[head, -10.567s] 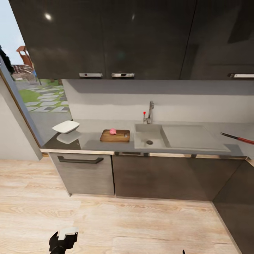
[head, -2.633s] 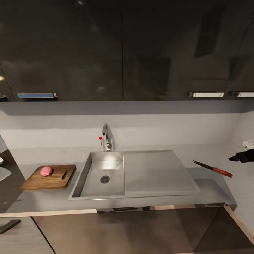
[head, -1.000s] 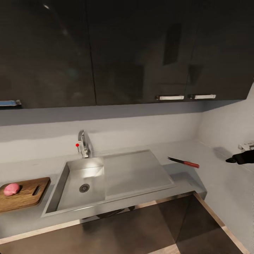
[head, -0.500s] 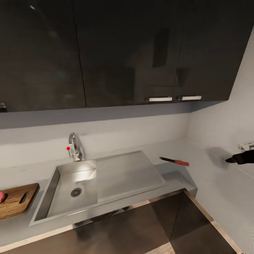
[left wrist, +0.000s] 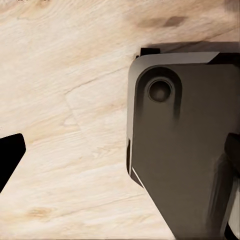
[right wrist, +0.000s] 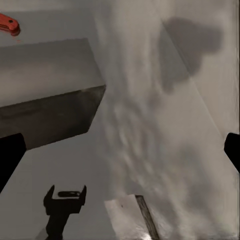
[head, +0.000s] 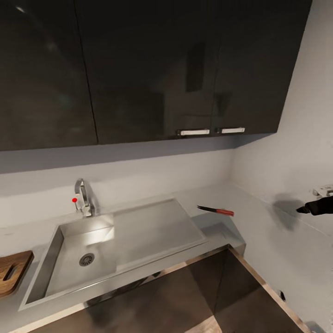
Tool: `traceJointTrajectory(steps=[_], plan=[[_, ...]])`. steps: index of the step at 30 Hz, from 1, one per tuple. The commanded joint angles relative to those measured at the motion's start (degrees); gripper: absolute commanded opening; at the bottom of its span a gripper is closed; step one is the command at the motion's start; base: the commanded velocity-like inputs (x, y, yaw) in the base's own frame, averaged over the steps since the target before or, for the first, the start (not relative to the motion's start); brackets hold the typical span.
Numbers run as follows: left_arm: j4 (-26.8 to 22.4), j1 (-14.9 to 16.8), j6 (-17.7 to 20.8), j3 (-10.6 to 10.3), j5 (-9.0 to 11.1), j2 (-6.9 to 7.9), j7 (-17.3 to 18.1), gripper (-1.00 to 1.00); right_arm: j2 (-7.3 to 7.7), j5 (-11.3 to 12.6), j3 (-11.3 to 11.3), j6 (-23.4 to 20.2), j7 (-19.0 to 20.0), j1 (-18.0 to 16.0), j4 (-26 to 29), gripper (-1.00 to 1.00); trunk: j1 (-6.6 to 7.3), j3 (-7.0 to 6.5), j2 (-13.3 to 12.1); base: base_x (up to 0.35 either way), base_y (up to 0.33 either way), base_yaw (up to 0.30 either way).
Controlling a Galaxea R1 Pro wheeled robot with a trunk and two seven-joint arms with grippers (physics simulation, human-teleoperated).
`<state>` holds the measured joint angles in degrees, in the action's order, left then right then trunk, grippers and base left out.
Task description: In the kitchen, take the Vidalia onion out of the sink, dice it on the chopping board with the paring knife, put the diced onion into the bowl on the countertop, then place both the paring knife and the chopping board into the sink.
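Chopping board (head: pixel 11 278) is poking in at the tabletop's (head: pixel 217 229) left end, slot handle toward the sink (head: pixel 88 252), which is sitting mid-tabletop with faucet (head: pixel 84 199) at its back rim and basin looking empty. Paring knife (head: pixel 215 211) is lying flat just beside the drainboard's right edge, near the tabletop's right end; long axis is running roughly along the tabletop, dark tip pointing at the sink, red handle toward the right wall. Right pincer (head: pixel 301 210) is hovering well apart from the knife, close to that wall, holding nothing; right wrist view is showing both finger tips spread wide, so it's released, with the red handle in that view's far corner. Left pincer: one finger tip (left wrist: pixel 9 156) over wood floor, so can't tell its state. Risks, my read: arm is clipping the wall on the reach, or pinching the thin handle off-centre and skidding the knife toward the tabletop's front edge.
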<state>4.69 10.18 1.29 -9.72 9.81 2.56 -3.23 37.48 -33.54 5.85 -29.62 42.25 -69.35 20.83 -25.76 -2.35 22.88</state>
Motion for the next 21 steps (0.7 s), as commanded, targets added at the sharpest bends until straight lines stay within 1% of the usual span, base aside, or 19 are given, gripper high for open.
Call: traceJointTrajectory(steps=[1, 4, 6, 7, 8, 9, 10, 11, 12, 13, 14, 15, 17, 18, 19, 20, 21], plan=[[0.1, 0.0, 0.1, -0.5, 0.6, -0.02, 0.0, 1.00, -0.04, -0.5, 0.5, -0.3, 0.4, 0.0, 0.1, 1.00, -0.02, -0.04, 0.0, 0.000, 0.000, -0.185], [0.1, -0.1, 0.1, -0.5, 0.6, -0.06, -0.1, 1.00, -0.18, -0.5, 0.5, -0.3, 0.3, 0.0, 0.1, 1.00, -0.02, -0.17, 0.0, 0.000, 0.000, -0.117], [0.1, -0.2, 0.1, -0.5, 0.6, -0.13, -0.1, 1.00, -0.66, -0.4, 0.4, -0.3, 0.3, 0.0, 0.1, 1.00, -0.02, -0.19, 0.0, 0.000, 0.000, -0.026], [0.1, -0.2, 0.0, -0.5, 0.6, -0.18, -0.1, 1.00, -1.38, -0.5, 0.4, -0.3, 0.3, 0.0, 0.2, 1.00, -0.02, -0.19, 0.0, 0.000, 0.000, -0.013], [0.1, -0.2, 0.0, -0.5, 0.6, -0.27, -0.1, 1.00, -3.04, -0.6, 0.4, -0.4, 0.1, 0.0, 0.4, 1.00, -0.02, -0.19, 0.0, 0.000, 0.000, -0.007], [0.1, -0.2, 0.0, -0.5, 0.6, -0.34, -0.1, 1.00, -4.36, -0.6, 0.4, -0.5, -0.4, 0.0, 0.6, 1.00, -0.02, -0.19, 0.0, 0.000, 0.000, -0.004], [0.1, -0.2, 0.0, -0.5, 0.6, -0.36, -0.1, 1.00, -5.08, -0.7, 0.4, -0.6, -0.8, 0.0, 0.7, 1.00, -0.02, -0.20, 0.0, 0.000, 0.000, -0.003], [0.1, -0.2, 0.0, -0.5, 0.6, -0.39, -0.1, 1.00, -6.63, -0.7, 0.4, -0.7, -1.9, 0.0, 0.8, 1.00, -0.02, -0.20, 0.0, 0.000, -0.005, -0.002], [0.1, -0.2, 0.0, -0.6, 0.6, -0.40, -0.1, 1.00, -7.53, -0.7, 0.4, -0.8, -2.6, 0.0, 0.9, 1.00, -0.02, -0.20, 0.0, 0.000, -0.015, -0.002], [0.1, -0.2, 0.0, -0.6, 0.6, -0.42, -0.1, 1.00, -9.62, -0.8, 0.4, -0.9, -4.3, 0.0, 1.0, 1.00, -0.02, -0.20, 0.0, 0.000, -0.044, -0.001], [0.1, -0.2, 0.0, -0.6, 0.6, -0.43, -0.1, 1.00, -10.81, -0.8, 0.4, -0.9, -5.4, -0.1, 1.1, 1.00, -0.02, -0.20, 0.0, 0.000, -0.056, -0.001], [0.1, -0.2, 0.0, -0.6, 0.6, -0.50, -0.1, 1.00, -13.40, -0.8, 0.3, -1.1, -7.8, -0.1, 1.5, 1.00, -0.02, -0.20, 0.0, 0.000, -0.074, -0.001], [0.1, -0.2, 0.0, -0.6, 0.6, -0.81, -0.1, 1.00, -19.88, -0.8, 0.3, -3.6, -15.0, -0.1, 3.9, 1.00, -0.02, -0.20, 0.0, 0.000, -0.091, 0.000], [0.0, -0.2, 0.0, -0.6, 0.6, -0.86, -0.1, 1.00, -21.39, -0.8, 0.3, -4.4, -16.7, -0.1, 4.6, 1.00, -0.02, -0.20, 0.0, 0.000, -0.099, 0.000], [0.0, -0.2, 0.0, -0.5, 0.6, -0.96, -0.1, 1.00, -25.35, -0.8, 0.3, -7.1, -21.2, -0.1, 6.9, 1.00, -0.02, -0.20, 0.0, 0.000, -0.106, 0.000], [0.0, -0.2, 0.0, -0.5, 0.6, -0.98, -0.1, 1.00, -27.23, -0.7, 0.3, -8.4, -23.2, -0.1, 8.3, 1.00, -0.02, -0.20, 0.0, 0.000, -0.110, 0.000], [0.0, -0.2, 0.0, -0.5, 0.6, -0.98, -0.1, 1.00, -28.53, -0.6, 0.3, -9.3, -24.6, -0.1, 9.6, 1.00, -0.02, -0.20, 0.0, 0.000, -0.112, 0.000]])
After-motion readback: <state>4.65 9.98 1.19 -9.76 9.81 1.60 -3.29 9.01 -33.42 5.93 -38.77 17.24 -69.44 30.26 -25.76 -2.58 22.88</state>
